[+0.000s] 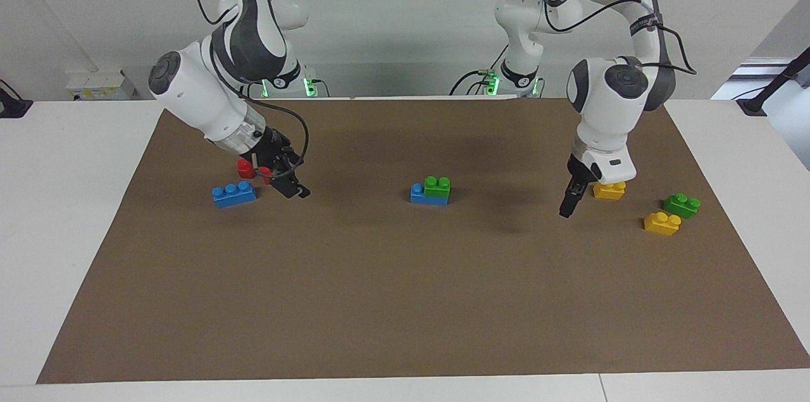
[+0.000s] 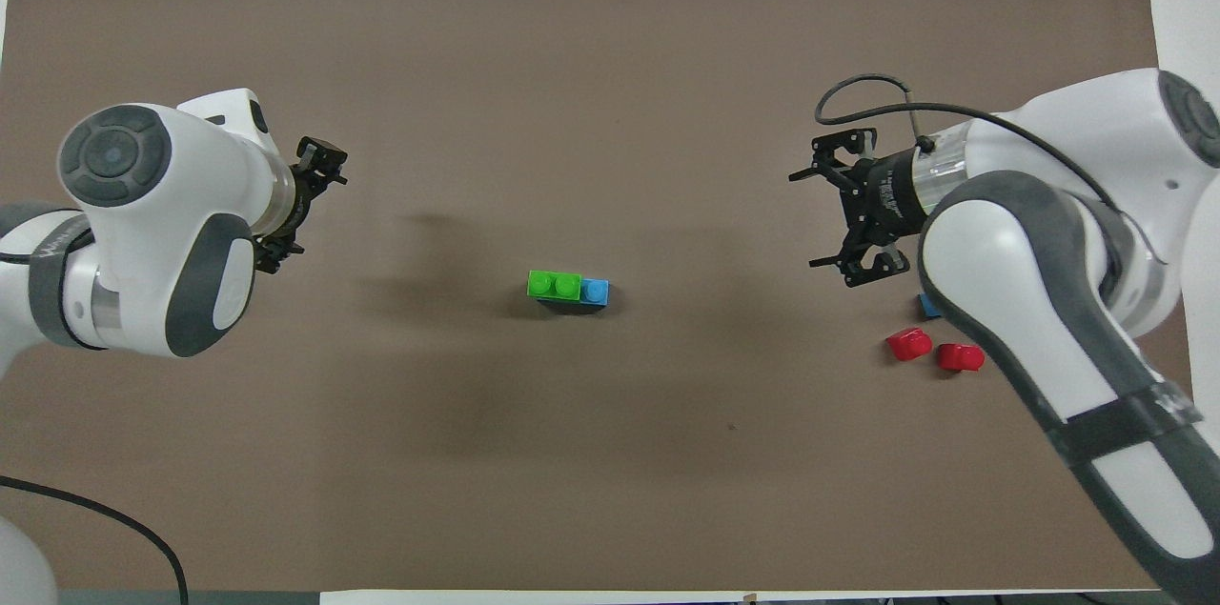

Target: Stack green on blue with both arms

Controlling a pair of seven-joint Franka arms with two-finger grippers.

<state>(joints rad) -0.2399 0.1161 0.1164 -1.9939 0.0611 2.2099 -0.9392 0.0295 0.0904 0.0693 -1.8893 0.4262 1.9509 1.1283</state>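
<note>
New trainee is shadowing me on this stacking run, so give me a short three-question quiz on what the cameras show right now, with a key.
1. True or false: a green brick sits on a blue brick at the middle of the mat.
2. Which loose brick does the left gripper hang beside? A) yellow brick B) red piece C) second blue brick
3. Fill in: the right gripper holds ____.

Key:
1. True; one blue stud is left uncovered.
2. A
3. Nothing; it hangs above the mat next to the two red pieces and the second blue brick.
</note>
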